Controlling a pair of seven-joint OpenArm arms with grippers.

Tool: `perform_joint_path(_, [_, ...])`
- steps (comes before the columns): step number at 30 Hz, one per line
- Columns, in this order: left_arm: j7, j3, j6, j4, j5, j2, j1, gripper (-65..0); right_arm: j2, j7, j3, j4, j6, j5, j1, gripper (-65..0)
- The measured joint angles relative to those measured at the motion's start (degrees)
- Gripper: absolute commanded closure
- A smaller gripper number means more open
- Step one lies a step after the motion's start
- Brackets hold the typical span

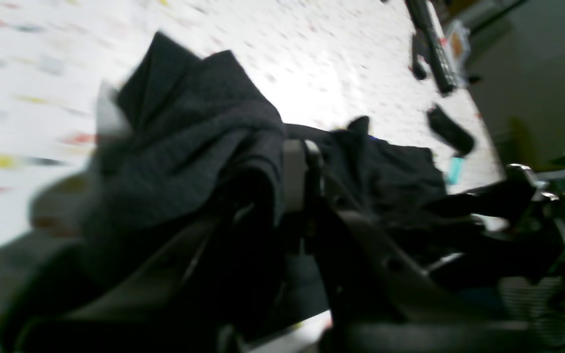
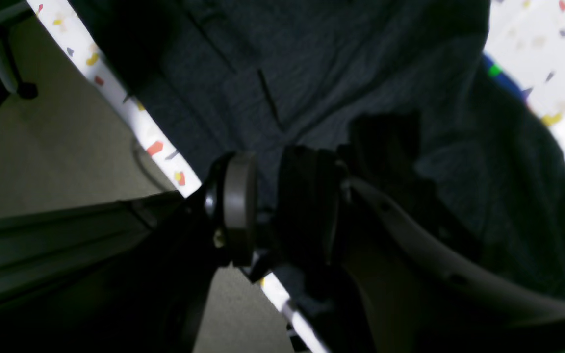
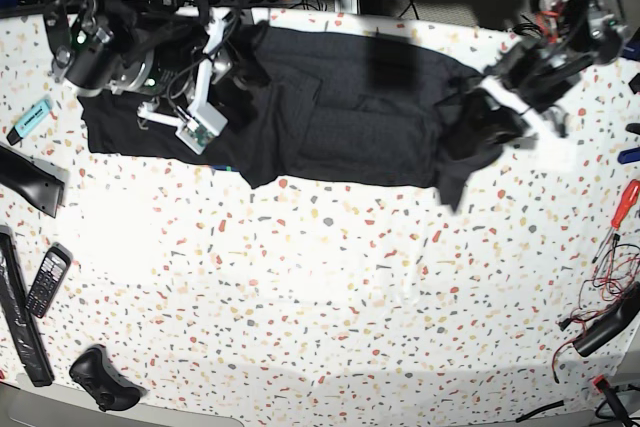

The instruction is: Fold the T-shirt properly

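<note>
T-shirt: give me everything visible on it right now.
The T-shirt is black, soft, matte knit fabric, spread wide along the table's far edge, rumpled, not yet neatly folded. A sliver of green and blue print shows at one edge in the right wrist view. The left pincer is shut on one end, lifting a bunched, drooping corner off the table. The right pincer sits over the other end with jaws apart; whether it grips cloth cannot be told.

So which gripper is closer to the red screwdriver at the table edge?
Left. The left gripper is shut on the T-shirt at the screwdriver's end of the table. The right gripper is at the shirt's far end, across the table.
</note>
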Motion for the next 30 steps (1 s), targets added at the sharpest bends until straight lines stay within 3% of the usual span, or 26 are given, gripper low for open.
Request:
perform_joint_path(4, [0.0, 9.3, 1.4, 0.0, 3.8, 1.5, -0.8, 0.0, 0.0, 0.0, 0.0, 0.0, -0.2, -1.3, 1.0, -20.1])
perform_joint_path(10, [-0.1, 18.8, 3.9, 0.0, 6.3, 4.8, -3.0, 0.0, 0.0, 0.0, 2.1, 0.0, -4.4, -7.1, 1.4, -20.1])
perform_joint_path(13, [-1.7, 22.9, 4.6, 0.0, 10.3, 6.4, -4.1, 0.0, -0.2, 0.0, 6.0, 0.0, -6.4, -9.1, 1.4, -20.1])
perform_joint_path(17, [-4.3, 27.5, 8.4, 0.0, 15.6, 7.8, -6.2, 0.0, -0.2, 0.0, 13.2, 0.0, -8.1, -9.6, 1.4, -20.1])
perform_joint_path(24, [-5.6, 31.3, 8.6, -1.0, 21.6, 8.1, -7.4, 0.0, -0.2, -0.2, 20.9, 0.0, -8.2, -9.4, 1.4, -20.1])
perform_joint_path(28, [-6.1, 31.7, 8.6, -2.6, 21.6, 8.1, -8.2, -25.9, -0.4, -0.5, 20.9, 0.0, -8.3, -5.8, 1.4, -20.1])
perform_joint_path(30, [-6.6, 32.4, 8.6, -2.9, 21.5, 8.1, -8.5, -27.3, -1.6, -0.4, 20.9, 0.0, -8.3, -6.1, 1.4, -20.1])
